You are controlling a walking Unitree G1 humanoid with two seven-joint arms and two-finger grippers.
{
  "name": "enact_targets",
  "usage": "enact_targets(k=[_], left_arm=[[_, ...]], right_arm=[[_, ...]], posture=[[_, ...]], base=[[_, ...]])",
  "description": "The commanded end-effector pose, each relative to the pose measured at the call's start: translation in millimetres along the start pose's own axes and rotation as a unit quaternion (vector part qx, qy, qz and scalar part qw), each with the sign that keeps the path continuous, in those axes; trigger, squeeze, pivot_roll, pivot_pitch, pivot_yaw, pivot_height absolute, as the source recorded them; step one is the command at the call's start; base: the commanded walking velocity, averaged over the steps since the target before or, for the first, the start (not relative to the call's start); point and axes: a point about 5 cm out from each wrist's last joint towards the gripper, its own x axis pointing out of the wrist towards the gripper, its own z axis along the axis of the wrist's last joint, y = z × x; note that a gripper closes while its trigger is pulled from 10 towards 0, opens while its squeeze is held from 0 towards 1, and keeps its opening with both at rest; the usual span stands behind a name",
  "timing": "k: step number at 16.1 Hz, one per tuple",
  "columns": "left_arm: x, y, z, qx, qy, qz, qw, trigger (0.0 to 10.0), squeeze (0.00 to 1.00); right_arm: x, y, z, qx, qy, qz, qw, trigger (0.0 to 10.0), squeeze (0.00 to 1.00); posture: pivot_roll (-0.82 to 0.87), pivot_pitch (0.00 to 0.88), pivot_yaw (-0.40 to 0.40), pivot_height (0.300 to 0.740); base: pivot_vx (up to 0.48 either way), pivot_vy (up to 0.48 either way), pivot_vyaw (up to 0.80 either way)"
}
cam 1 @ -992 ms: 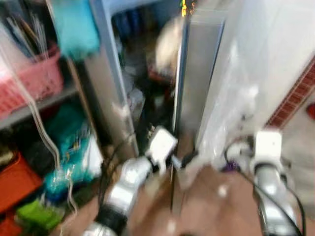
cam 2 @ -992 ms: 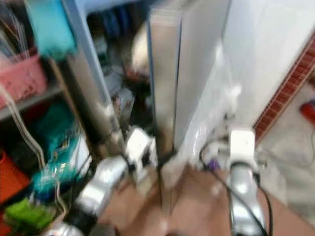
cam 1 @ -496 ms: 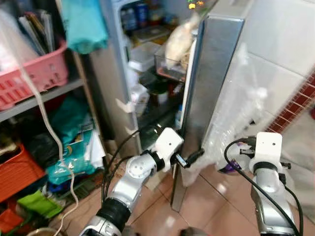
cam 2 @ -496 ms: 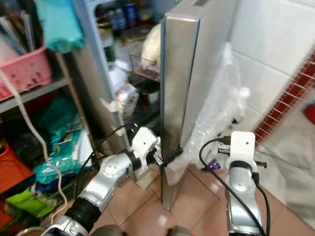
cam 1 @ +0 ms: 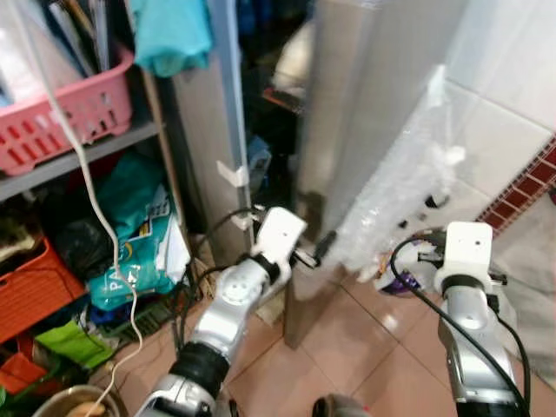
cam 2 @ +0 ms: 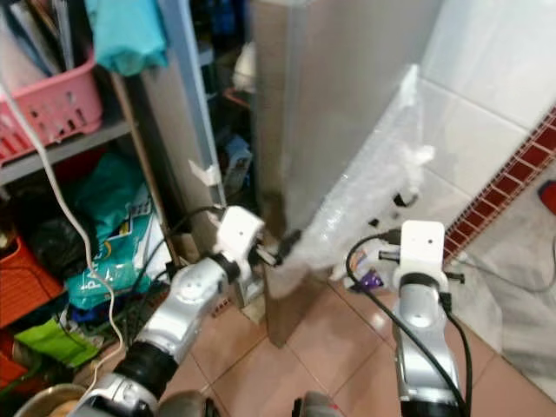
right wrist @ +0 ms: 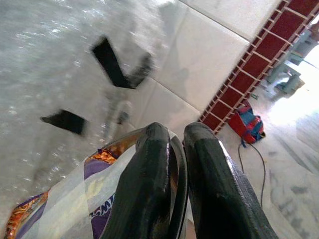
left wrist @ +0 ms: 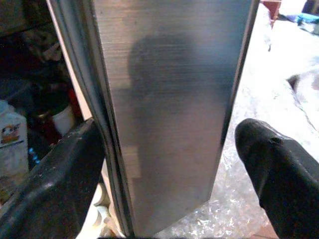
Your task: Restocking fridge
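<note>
Fridge door (cam 1: 365, 95): brushed steel, swung partly open, its narrow edge facing the robot, reaching down to the tiled floor (cam 1: 365, 365).
Left gripper (left wrist: 169, 164): right at the door's lower edge, fingers spread wide, one black finger (left wrist: 50, 189) on the inner side, the other on the outer side, the steel edge between them; whether they touch the metal I can't tell.
Right gripper (right wrist: 172, 174): low, beside the door's outer face, fingers pinched together on a purple-and-orange printed packet (right wrist: 94, 199).
Packet versus fridge: it's outside the fridge, on the far side of the door from the shelves, near the bubble wrap (cam 1: 408, 191) that hangs on the door's outer face.
Fridge interior (cam 1: 274, 78): dark gap between door and cabinet, contents blurred.
To the robot's left: a shelf rack with a pink basket (cam 1: 61, 113), a teal cloth (cam 1: 174, 35) hanging above, an orange crate (cam 1: 35, 287) lower down.
</note>
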Motion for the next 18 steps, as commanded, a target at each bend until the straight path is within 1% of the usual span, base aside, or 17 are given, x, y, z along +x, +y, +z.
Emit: enact_targets(k=[1,3,4,6,7,8,9,10,11,12,13,14,15,16,17,18], left_arm=[[-1.3,-6.6,-1,0.003,0.001,-0.013,1.0,10.0,0.0],[-4.8,0.5,-2,0.01,0.002,0.013,1.0,10.0,0.0],[-9.2,9.6,3,0.042,-0.009,0.052,0.998,10.0,0.0],[-25.0,29.8,7,0.041,-0.018,0.134,0.99,10.0,0.0],[-39.5,37.4,2,0.023,-0.012,0.162,0.986,10.0,0.0],[-44.3,38.3,-1,0.02,-0.007,0.166,0.986,10.0,0.0],[-55.2,39.3,-8,0.022,0.005,0.174,0.984,10.0,0.0],[-58.1,39.6,-9,0.023,0.007,0.178,0.984,10.0,0.0],[-63.1,41.6,-8,0.03,0.007,0.194,0.981,10.0,0.0],[-69.3,47.4,-1,0.038,-0.004,0.228,0.973,10.0,0.0],[-76.9,51.6,3,0.035,-0.01,0.253,0.967,10.0,0.0],[-78.5,51.5,4,0.034,-0.011,0.254,0.966,10.0,0.0],[-83.9,49.7,3,0.027,-0.011,0.253,0.967,10.0,0.0],[-85.1,49.2,3,0.026,-0.009,0.253,0.967,10.0,0.0],[-89.2,48.2,2,0.012,-0.006,0.251,0.968,10.0,0.0],[-90.2,47.8,2,0.005,-0.006,0.249,0.969,10.0,0.0]], right_arm=[[1.7,0.2,5,0.002,-0.013,-0.001,1.0,10.0,0.0],[2.3,3.1,5,0.004,-0.013,0.003,1.0,10.0,0.0],[3.4,4.0,7,0.006,-0.015,0.005,1.0,10.0,0.0],[6.0,4.7,9,0.015,-0.019,0.009,1.0,10.0,0.0],[7.1,6.0,10,0.013,-0.023,0.014,1.0,10.0,0.0],[7.4,6.8,10,0.013,-0.023,0.015,1.0,10.0,0.0],[8.5,9.6,9,0.013,-0.022,0.019,0.999,10.0,0.0],[8.9,10.8,10,0.015,-0.023,0.021,0.999,10.0,0.0],[9.5,12.6,11,0.016,-0.025,0.024,0.999,10.0,0.0],[10.1,13.6,11,0.018,-0.027,0.026,0.999,10.0,0.0],[10.4,13.6,11,0.02,-0.028,0.027,0.999,10.0,0.0],[10.5,13.5,11,0.02,-0.027,0.027,0.999,10.0,0.0],[10.3,13.7,9,0.021,-0.026,0.027,0.999,10.0,0.0],[10.4,14.1,9,0.021,-0.026,0.027,0.999,10.0,0.0],[10.1,15.9,8,0.028,-0.021,0.03,0.999,10.0,0.0],[10.0,17.0,7,0.026,-0.02,0.031,0.999,10.0,0.0]], posture=[[0.0,0.0,-0.019,0.74],[0.0,0.0,-0.019,0.74],[0.0,0.0,-0.018,0.74],[0.01,0.0,-0.018,0.74],[0.03,0.0,-0.022,0.74],[0.03,0.0,-0.023,0.74],[0.04,0.0,-0.027,0.74],[0.04,0.0,-0.027,0.74],[0.04,0.0,-0.028,0.74],[0.04,0.0,-0.026,0.74],[0.04,0.0,-0.025,0.74],[0.04,0.0,-0.025,0.74],[0.05,0.0,-0.022,0.74],[0.05,0.0,-0.022,0.74],[0.06,0.0,-0.022,0.74],[0.06,0.0,-0.022,0.74]], base=[[0.0,0.0,0.0],[0.0,0.0,0.0],[0.0,0.0,0.0],[0.0,0.0,0.0],[0.0,0.0,0.0],[0.0,0.0,0.0],[0.0,0.0,0.0],[0.0,0.0,0.0],[0.0,0.0,0.0],[0.0,0.0,0.0],[0.0,0.0,0.0],[0.0,0.0,0.0],[0.0,0.0,0.0],[0.0,0.0,0.0],[0.0,0.0,0.0],[0.0,0.0,-0.8]])
